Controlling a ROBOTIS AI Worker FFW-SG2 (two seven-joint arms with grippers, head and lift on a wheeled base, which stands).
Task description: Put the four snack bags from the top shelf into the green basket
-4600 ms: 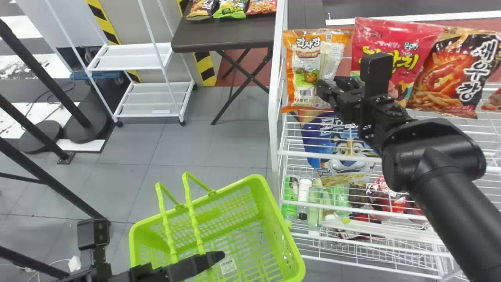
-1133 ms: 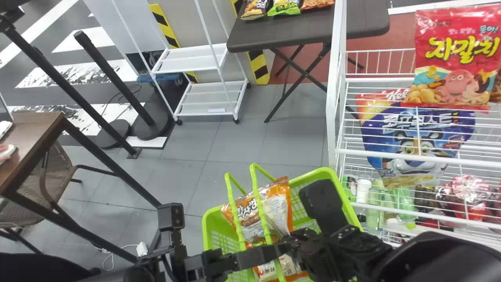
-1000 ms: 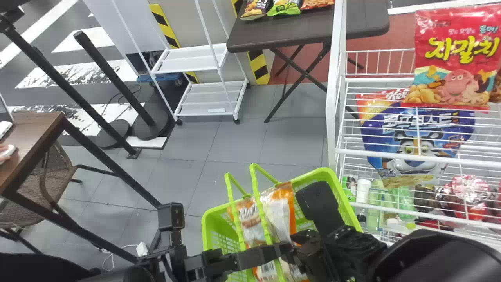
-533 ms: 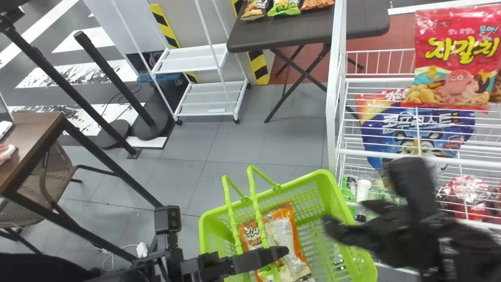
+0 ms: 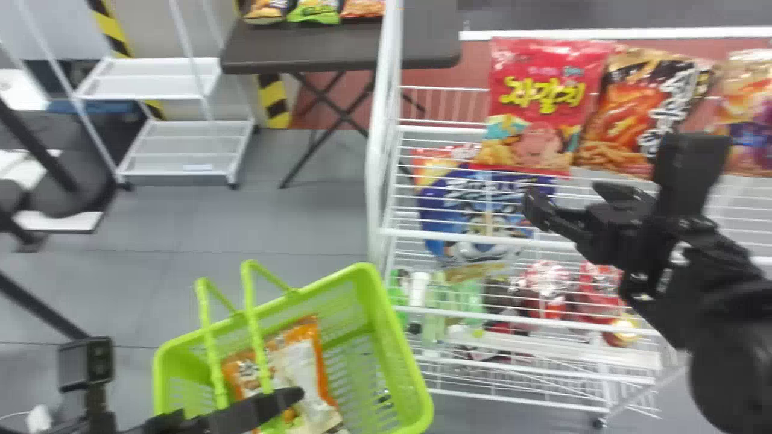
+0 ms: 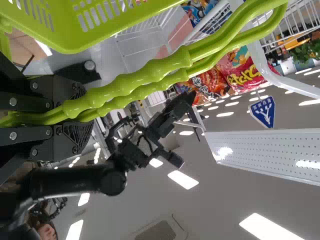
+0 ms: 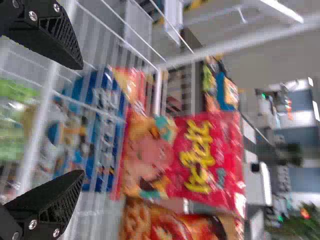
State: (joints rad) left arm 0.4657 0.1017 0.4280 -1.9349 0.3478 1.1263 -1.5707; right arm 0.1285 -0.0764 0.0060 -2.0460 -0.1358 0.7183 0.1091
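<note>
In the head view my right gripper (image 5: 567, 202) is open and empty, in front of the rack below the red snack bag (image 5: 537, 108). Beside that bag on the top shelf stand an orange-and-black bag (image 5: 633, 111) and another bag (image 5: 748, 114). The right wrist view has the open right gripper (image 7: 80, 120) facing the red bag (image 7: 195, 155), not touching it. An orange snack bag (image 5: 307, 367) lies inside the green basket (image 5: 392, 313). My left gripper (image 5: 271, 407) holds the basket's handles; up close, the left gripper (image 6: 80, 112) is shut on both handles (image 6: 150, 75).
A blue bag (image 5: 482, 211) stands on the shelf below, behind white wire bars (image 5: 458, 236). Lower down are bottles (image 5: 418, 292) and red packs (image 5: 546, 283). A dark folding table (image 5: 307, 51) and a white cart (image 5: 175, 144) stand behind on the left.
The right gripper took the orange bag from the shelf, lowered it into the basket, let go and came back up to the rack. The head view has swung left, then right again.
</note>
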